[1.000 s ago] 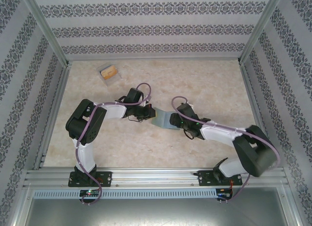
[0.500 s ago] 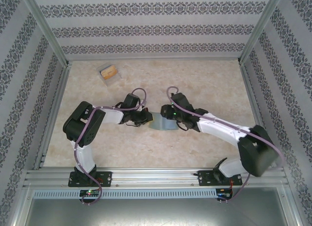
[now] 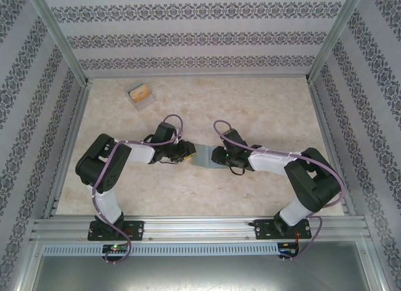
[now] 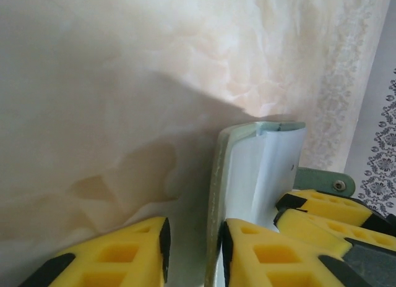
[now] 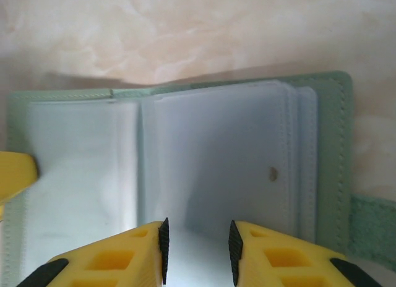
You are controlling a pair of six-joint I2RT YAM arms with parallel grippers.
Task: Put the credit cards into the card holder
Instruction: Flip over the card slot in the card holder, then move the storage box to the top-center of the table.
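Card holder (image 5: 204, 151): grey-green bifold with a stitched border, lying open near the middle of the table (image 3: 263, 109), directly between the two hands. Its inner face of pale clear sleeves is turned toward the right wrist camera. A small dark stud (image 5: 273, 173) sits on the leaf nearer the closing tab (image 5: 373, 228), which projects from one end. Left hand (image 4: 193, 228): at the end of the holder on the left arm's side, with yellow fingers parted. The edge of the raised cover stands in the gap close against one finger (image 4: 266, 253), and bare table shows between that edge and the other finger, so there is no grip. Right hand (image 5: 198, 228): at the opposite end, over the sleeves. Its fingers stand a narrow gap apart with pale sleeve showing through, and I cannot tell whether they pinch a sleeve. Its fingertips also show in the left wrist view, just beside the tab. Credit cards (image 3: 144, 90): an orange-tan face shows inside a clear plastic box (image 3: 133, 96) at the far left of the table, well apart from the holder and both hands. Their number cannot be told.
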